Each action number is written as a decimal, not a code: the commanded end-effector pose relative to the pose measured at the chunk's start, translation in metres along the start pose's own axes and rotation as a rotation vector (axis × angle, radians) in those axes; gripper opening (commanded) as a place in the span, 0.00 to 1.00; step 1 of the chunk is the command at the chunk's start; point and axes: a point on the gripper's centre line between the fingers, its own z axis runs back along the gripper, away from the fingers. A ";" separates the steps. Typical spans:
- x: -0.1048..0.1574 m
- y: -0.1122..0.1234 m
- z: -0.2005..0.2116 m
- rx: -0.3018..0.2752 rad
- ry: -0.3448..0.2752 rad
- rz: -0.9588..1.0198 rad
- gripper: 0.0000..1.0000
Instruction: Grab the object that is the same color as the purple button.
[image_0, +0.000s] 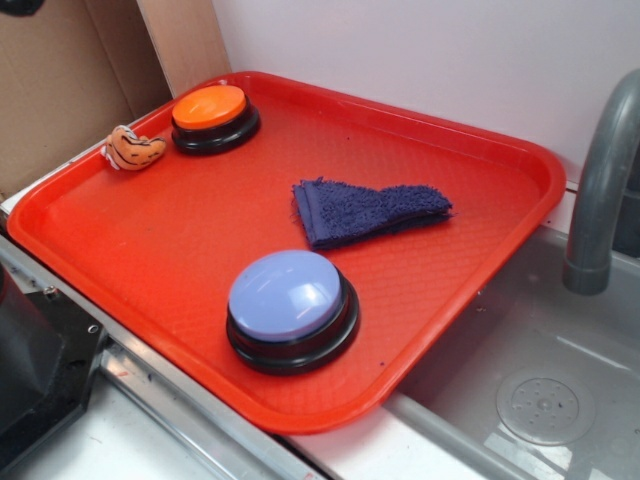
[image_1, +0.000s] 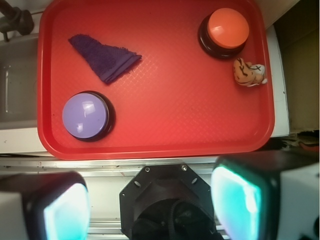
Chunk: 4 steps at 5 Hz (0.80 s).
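We see red tray (image_0: 480, 250) w/ purple cloth (image_0: 365, 210), purple button (image_0: 290, 308), orange button (image_0: 212, 115), plush toy (image_0: 133, 148) | gripper (image_1: 150, 202) fingers apart, empty

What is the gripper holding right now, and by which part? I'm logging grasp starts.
Nothing. The gripper is open, its fingers spread wide over the tray's near edge; the purple cloth lies untouched on the tray.

Below my hand: red tray (image_0: 480, 260), dark purple-blue cloth (image_0: 365, 210), lavender button (image_0: 290, 308), orange button (image_0: 212, 116), orange black-striped toy (image_0: 133, 150).
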 end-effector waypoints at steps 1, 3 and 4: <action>0.000 0.000 0.000 0.000 0.000 0.000 1.00; 0.054 -0.011 -0.036 -0.055 -0.113 -0.201 1.00; 0.086 -0.021 -0.061 -0.064 -0.191 -0.278 1.00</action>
